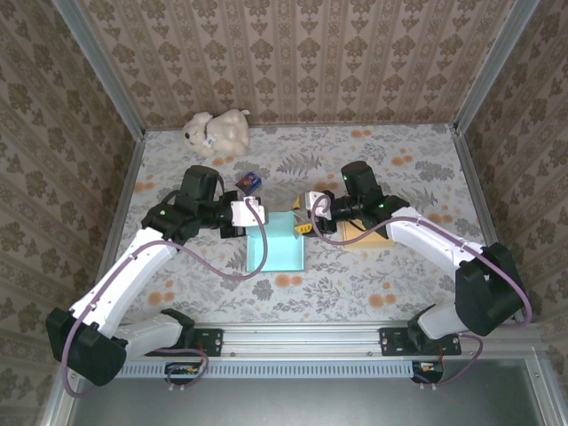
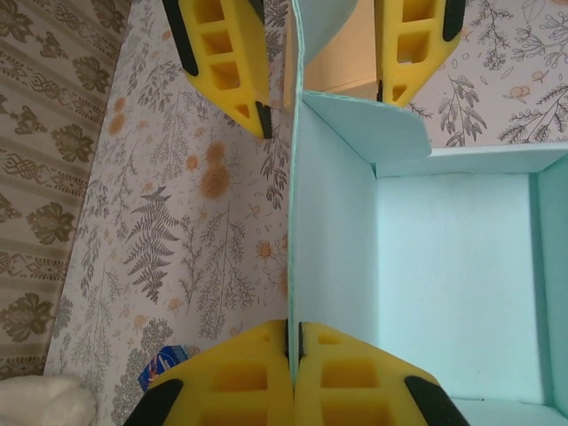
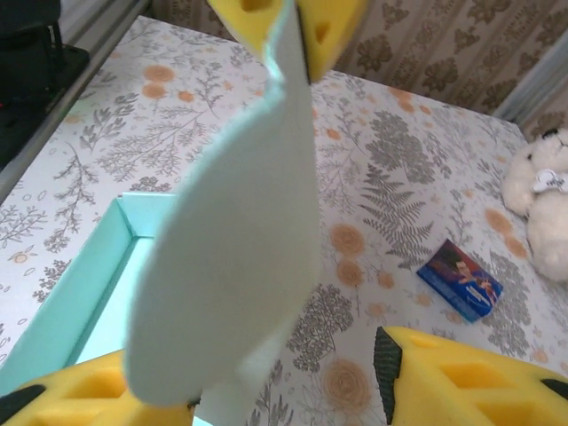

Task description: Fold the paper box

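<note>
Floral table (image 1: 399, 284), paper box (image 1: 275, 248) wall in left jaws, flap (image 3: 240, 266) between right jaws

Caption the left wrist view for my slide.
Left gripper pinches the turquoise paper box by its wall while the right gripper, open, straddles an upright flap.

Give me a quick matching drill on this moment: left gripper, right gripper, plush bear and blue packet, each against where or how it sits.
Things:
1 left gripper
2 right gripper
3 plush bear
4 blue packet

Place or state:
A by the back wall
B shut on a wall of the paper box
C flat on the table beyond the box
D open, straddling a flap of the box

Pairs: 1-B, 2-D, 3-A, 4-C.
</note>
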You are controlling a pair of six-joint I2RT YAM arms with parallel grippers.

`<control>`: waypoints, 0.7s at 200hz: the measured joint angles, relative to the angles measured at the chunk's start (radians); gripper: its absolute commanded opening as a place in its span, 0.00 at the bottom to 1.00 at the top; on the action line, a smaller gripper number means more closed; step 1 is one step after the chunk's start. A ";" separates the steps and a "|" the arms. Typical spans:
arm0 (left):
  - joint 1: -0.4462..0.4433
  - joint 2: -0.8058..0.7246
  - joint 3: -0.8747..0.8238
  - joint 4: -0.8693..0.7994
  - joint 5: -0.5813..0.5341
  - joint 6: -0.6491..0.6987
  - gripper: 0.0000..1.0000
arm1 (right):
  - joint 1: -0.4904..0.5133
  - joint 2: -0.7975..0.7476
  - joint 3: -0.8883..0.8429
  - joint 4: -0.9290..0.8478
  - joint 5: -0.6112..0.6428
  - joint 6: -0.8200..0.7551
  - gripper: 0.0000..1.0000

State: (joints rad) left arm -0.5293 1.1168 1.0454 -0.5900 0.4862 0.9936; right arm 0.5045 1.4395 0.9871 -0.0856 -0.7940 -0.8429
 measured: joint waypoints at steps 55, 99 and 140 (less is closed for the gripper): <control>-0.002 -0.026 -0.021 -0.002 0.000 0.017 0.00 | 0.027 0.001 0.026 -0.048 0.000 -0.026 0.27; -0.002 -0.042 -0.039 -0.008 -0.003 0.023 0.00 | 0.027 0.001 0.028 -0.079 0.000 -0.048 0.22; -0.006 -0.054 -0.051 -0.007 -0.001 0.025 0.00 | 0.027 0.007 0.028 -0.079 0.000 -0.049 0.22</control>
State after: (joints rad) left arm -0.5354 1.0630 0.9943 -0.5968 0.4854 1.0187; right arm 0.5320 1.4467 1.0149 -0.1646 -0.7940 -0.8917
